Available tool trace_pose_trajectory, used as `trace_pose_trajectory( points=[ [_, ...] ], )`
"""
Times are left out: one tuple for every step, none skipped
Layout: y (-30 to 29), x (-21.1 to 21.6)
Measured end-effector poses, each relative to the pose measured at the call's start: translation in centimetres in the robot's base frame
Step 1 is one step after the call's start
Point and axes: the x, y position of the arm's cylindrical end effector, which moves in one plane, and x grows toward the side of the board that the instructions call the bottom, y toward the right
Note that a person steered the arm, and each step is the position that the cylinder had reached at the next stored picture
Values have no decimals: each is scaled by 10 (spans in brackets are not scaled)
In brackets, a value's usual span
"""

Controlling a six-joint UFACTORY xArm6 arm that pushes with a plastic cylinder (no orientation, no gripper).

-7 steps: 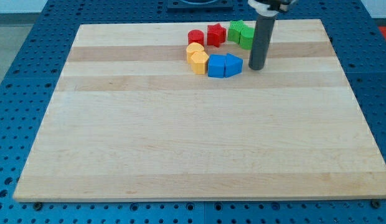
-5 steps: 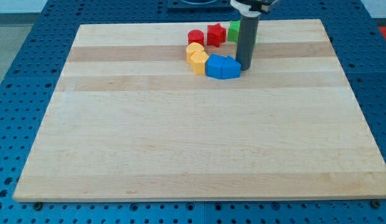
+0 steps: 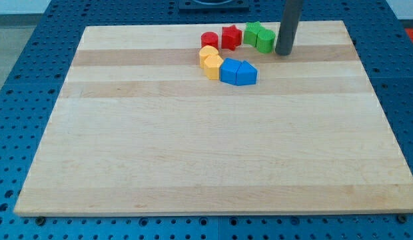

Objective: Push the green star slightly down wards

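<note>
A pale wooden board (image 3: 193,147) is laid on a blue pegboard table (image 3: 20,60), and most of the board is taken up by plain wood. All the blocks are bunched together near the view's top, a bit right of centre.

Starting from the view's left of that bunch: a red block with a rounded top (image 3: 209,39) is seen at the upper edge, and just below it two yellow-orange blocks are stacked in a short column, a rounded one (image 3: 208,52) above a hexagon-ish one (image 3: 212,66), pretty much touching each other. Next along, a red star (image 3: 231,37) is parked just beside the red rounded block. Below and to the right, a blue cube-like block (image 3: 230,71) and a blue block with a peaked top (image 3: 247,73) are pressed side by side, with the cube up against the lower yellow one.

Further right, the green star (image 3: 252,33) is found near the board's top edge, right beside the red star, and a second green block (image 3: 265,40), shape hard to make out, is tucked against its right side.

Last on the right, the dark rod is planted with my tip (image 3: 283,53) just beside that second green block, on its right and a touch lower. The green star is not touched by it. There's no pincer on this rig, so nothing is clamped or let go.
</note>
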Motion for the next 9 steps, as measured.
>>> trace_pose_trajectory(
  points=[
    [0,-30],
    [-7,-55],
    [-11,-69],
    [-18,-69],
    [-35,-69],
    [-45,-69],
    [-50,-69],
    [-54,-68],
    [-58,-62]
  ],
)
